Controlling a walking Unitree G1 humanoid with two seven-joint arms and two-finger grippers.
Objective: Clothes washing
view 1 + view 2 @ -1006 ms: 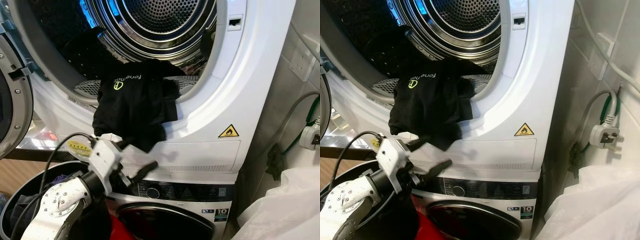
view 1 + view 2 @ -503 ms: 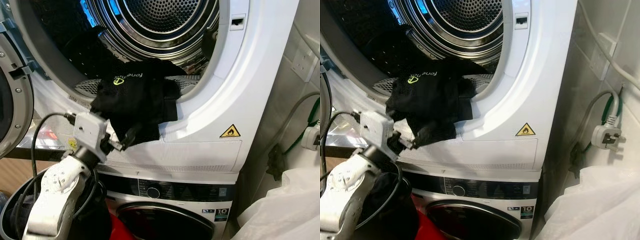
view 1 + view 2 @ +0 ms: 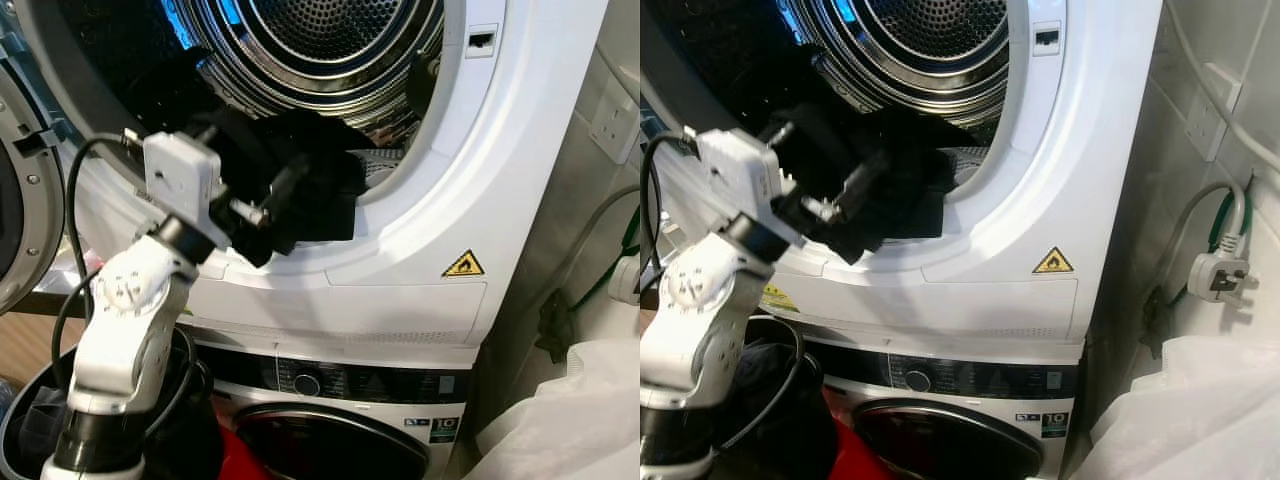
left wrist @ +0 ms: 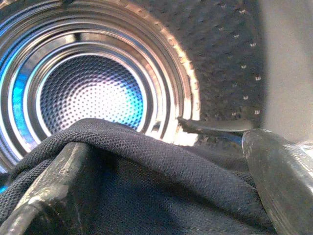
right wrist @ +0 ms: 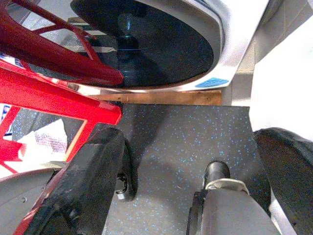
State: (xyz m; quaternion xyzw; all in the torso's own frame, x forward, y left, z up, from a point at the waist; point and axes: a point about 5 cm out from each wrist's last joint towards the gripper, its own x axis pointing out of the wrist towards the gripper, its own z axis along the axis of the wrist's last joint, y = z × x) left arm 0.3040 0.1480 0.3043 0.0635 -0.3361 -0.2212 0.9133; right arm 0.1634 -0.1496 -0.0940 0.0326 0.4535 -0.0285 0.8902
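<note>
1. The left end effector (image 3: 262, 200) is open against the black shirt (image 3: 310, 190) at the lip of the dryer drum (image 3: 340, 40), upper middle of the frame.
2. In the left wrist view, the fingers (image 4: 49, 186) are sitting either side of the bunched mesh cloth.
3. The shirt is looking soft, light and limp, likely to sag and snag, so a thick fold is the best hold.
4. The right end effector (image 5: 161, 196) is hanging spread open over the floor (image 5: 195, 132).

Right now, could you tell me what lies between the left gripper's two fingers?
In the left wrist view, the black garment bunches between the left gripper's fingers.
</note>
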